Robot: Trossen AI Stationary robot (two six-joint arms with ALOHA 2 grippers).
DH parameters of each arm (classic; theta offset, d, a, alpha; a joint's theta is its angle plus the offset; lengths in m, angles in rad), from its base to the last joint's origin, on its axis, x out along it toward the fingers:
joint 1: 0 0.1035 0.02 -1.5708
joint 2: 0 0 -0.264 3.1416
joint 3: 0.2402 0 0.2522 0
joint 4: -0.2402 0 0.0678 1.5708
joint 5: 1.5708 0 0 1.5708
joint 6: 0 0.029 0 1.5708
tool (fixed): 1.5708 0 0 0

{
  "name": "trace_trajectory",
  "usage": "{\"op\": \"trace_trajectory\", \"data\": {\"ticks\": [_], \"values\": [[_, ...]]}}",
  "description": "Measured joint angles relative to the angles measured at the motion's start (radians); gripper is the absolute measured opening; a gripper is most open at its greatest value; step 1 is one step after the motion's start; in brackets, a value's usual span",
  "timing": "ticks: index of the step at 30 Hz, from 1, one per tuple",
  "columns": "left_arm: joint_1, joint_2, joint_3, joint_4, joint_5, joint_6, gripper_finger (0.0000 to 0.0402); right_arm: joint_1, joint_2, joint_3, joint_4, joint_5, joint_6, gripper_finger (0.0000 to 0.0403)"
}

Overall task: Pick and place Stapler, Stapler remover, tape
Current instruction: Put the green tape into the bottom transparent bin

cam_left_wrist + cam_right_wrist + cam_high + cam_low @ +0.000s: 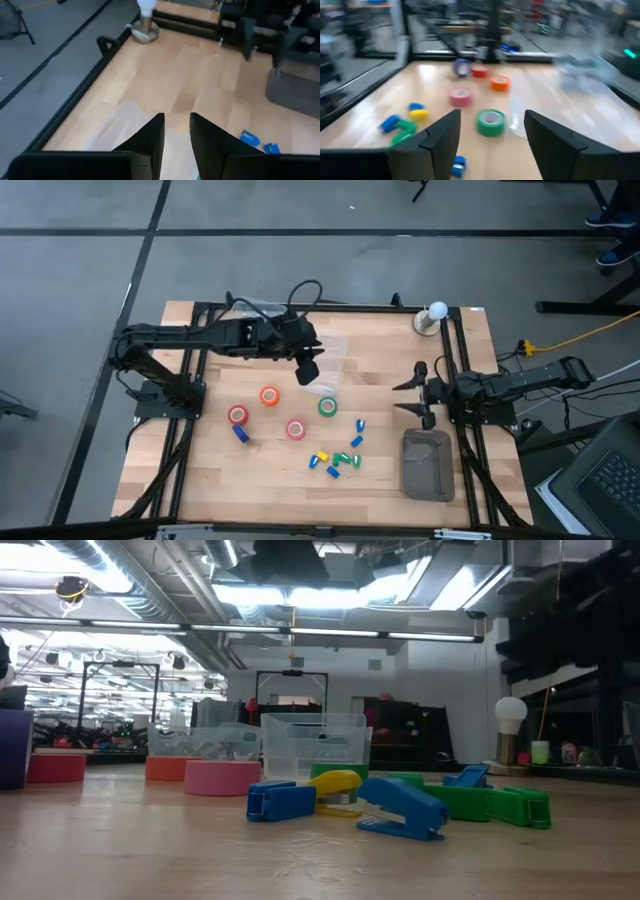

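Note:
Several tape rolls lie flat on the wooden table: red (238, 415), orange (269, 395), pink (296, 429) and green (328, 406). Small blue, yellow and green stapler-like pieces (332, 462) lie scattered near the front; a blue one (400, 810) is nearest the low camera. Which piece is the stapler remover I cannot tell. My left gripper (308, 372) hangs above the table behind the rolls, over a clear plastic container (335, 358), its fingers (176, 137) a little apart with nothing between them. My right gripper (408, 397) stands open at the right, facing the green roll (491, 122).
A grey tray (427, 465) lies at the front right, beside my right arm. A lamp with a white bulb (433, 317) stands at the back right corner. A blue tape roll stands on edge next to the red roll. Black rails frame the table's sides.

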State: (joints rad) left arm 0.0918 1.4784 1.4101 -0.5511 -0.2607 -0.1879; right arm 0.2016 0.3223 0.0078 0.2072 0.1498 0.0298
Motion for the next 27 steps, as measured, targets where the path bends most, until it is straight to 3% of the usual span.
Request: {"op": "trace_trajectory", "data": {"ticks": [4,8,16,20,27], "values": [[-0.001,0.015,0.0,0.008,0.029,0.0,0.0086,0.0,-0.022,0.0,-0.027,0.044,0.025,0.0225],[-0.002,0.021,0.0,0.009,0.046,0.0,0.0086,0.0,-0.074,0.001,-0.049,-0.042,-0.008,0.0225],[0.001,0.021,0.0,0.011,0.046,0.0,0.0086,-0.005,-0.233,0.001,-0.17,-0.07,-0.022,0.0225],[0.001,0.021,0.0,0.019,0.046,0.0,0.0086,-0.029,-0.305,0.001,-0.188,-0.16,-0.03,0.0225],[0.001,0.021,0.001,0.057,0.046,-0.008,0.0086,-0.077,-0.317,0.002,-0.186,-0.188,-0.043,0.0225]]}}
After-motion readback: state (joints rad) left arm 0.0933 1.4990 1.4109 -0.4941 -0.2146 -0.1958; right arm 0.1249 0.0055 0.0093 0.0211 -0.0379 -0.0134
